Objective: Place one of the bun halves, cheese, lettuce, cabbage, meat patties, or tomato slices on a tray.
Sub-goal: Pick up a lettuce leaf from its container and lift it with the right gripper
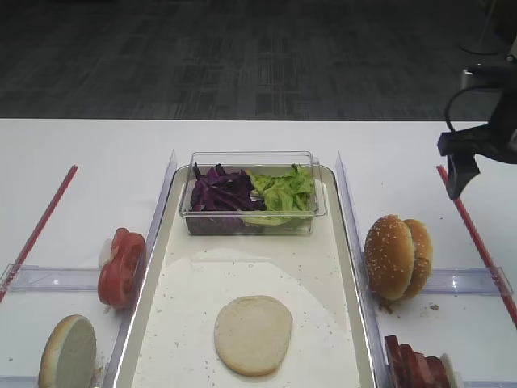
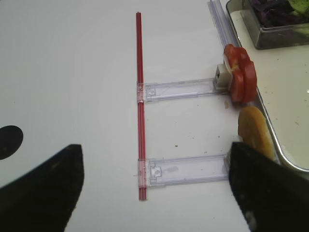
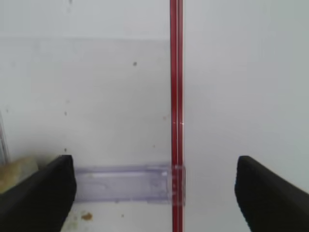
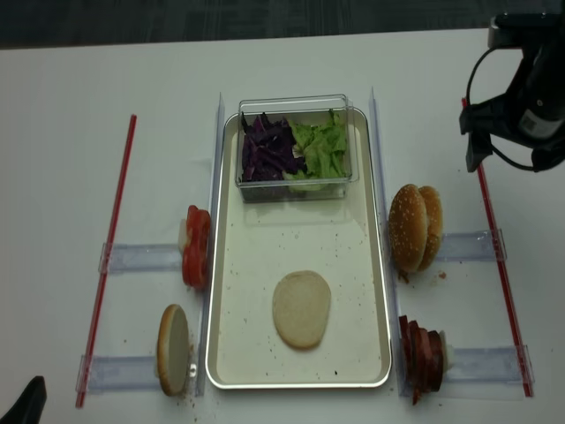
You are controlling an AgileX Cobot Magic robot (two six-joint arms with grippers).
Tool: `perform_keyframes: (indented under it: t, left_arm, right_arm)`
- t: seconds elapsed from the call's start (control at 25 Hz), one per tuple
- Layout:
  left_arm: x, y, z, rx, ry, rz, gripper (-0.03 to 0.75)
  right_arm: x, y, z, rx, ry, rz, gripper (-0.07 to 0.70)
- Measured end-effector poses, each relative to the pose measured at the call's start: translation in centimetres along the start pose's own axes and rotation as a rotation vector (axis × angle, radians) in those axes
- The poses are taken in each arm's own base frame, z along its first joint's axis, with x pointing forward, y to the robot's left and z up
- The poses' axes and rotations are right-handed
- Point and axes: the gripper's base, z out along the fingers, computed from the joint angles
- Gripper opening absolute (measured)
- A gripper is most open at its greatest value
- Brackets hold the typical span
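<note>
The tray [image 1: 242, 271] [image 4: 291, 252] holds one bun half [image 1: 253, 334] [image 4: 301, 308] lying flat, cut face up. Two bun halves [image 1: 397, 256] stand on edge to its right and another [image 1: 68, 352] [image 2: 256, 133] to its left. Tomato slices [image 1: 121, 267] [image 2: 240, 79] sit left, meat patties [image 1: 416, 361] front right. Cabbage [image 1: 220, 192] and lettuce [image 1: 283, 192] fill a clear tub. No cheese shows. My right gripper [image 1: 459, 170] [image 3: 154, 193] hangs open and empty over the right red strip. My left gripper [image 2: 154, 188] is open and empty above the table's front left.
The clear tub [image 1: 252, 214] stands at the tray's far end. Red strips [image 1: 40, 226] [image 3: 176, 96] [image 2: 140, 96] bound both sides, joined to the tray by clear plastic rails [image 3: 123, 183] [image 2: 186, 169]. Crumbs speckle the tray floor.
</note>
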Motion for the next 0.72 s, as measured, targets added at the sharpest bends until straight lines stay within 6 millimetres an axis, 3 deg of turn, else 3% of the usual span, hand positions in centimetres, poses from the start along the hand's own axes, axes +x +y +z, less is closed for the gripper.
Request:
perform_keyframes:
  t: [0.36,0.52,0.72]
  left_arm:
    - [0.0,0.0,0.0,0.000,0.000,0.000,0.565]
    - [0.0,0.0,0.0,0.000,0.000,0.000,0.565]
    - [0.0,0.0,0.0,0.000,0.000,0.000,0.565]
  right_arm:
    - [-6.5,0.1,1.9,0.002,-0.004,-0.018,0.678]
    - [-8.2,0.0,2.0,0.003,0.002,-0.019,0.678]
    - [-8.7,-0.2,1.9,0.000,0.008,-0.013,0.678]
